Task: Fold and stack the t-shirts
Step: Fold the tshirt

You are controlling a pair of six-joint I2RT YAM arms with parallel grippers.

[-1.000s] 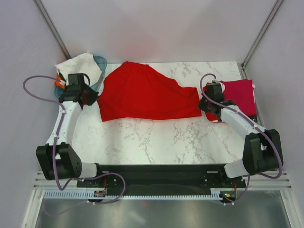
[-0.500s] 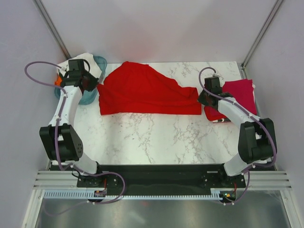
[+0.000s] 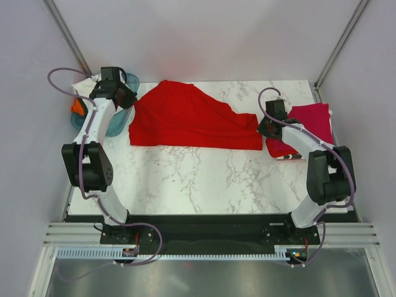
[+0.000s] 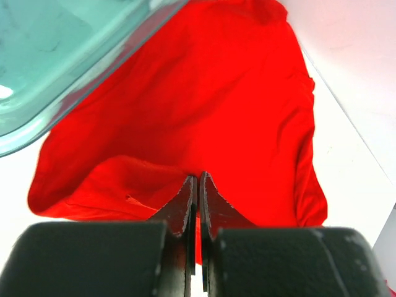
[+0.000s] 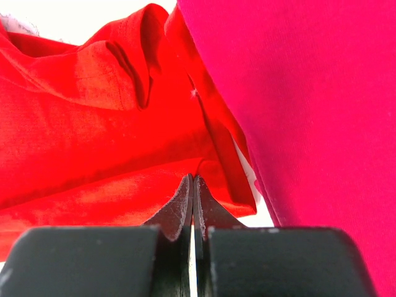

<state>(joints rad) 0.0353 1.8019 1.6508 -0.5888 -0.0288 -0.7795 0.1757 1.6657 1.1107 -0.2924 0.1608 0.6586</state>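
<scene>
The bright red t-shirt [image 3: 192, 120] lies spread across the marble desk [image 3: 204, 179], with the left fingers [image 4: 182, 207] and right fingers [image 5: 179, 210] each pinched fully shut on an opposite end. This looks like the spreading step; next, both ends should be let go so the cloth stays spread out.

No writing, label, brand mark or number can be read in any view: none on the bright red cloth t-shirt [image 3: 185, 117] at the centre of the top view, and none on the crimson-pink cloth t-shirt [image 3: 314, 119] at its right.
</scene>
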